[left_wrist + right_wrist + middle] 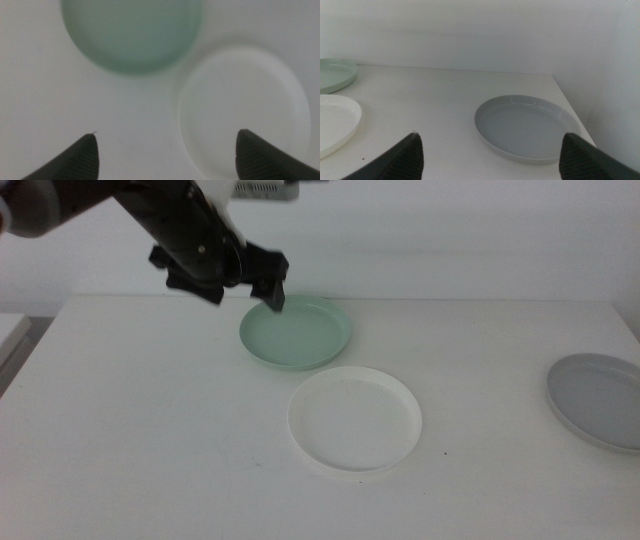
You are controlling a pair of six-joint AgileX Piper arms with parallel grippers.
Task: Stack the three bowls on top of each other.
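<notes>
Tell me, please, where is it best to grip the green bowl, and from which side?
Probably the low rim on the near-left arc of the green bowl, coming from above with one jaw inside and one outside. The bowl lies flat and shallow, and the open left gripper hovers there, away from the white bowl.

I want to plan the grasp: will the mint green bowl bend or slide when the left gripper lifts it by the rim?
The mint green bowl looks rigid, so bending is unlikely. Its smooth, low rim may slip between the open left gripper. Being shallow, it could tilt when held at one edge.
</notes>
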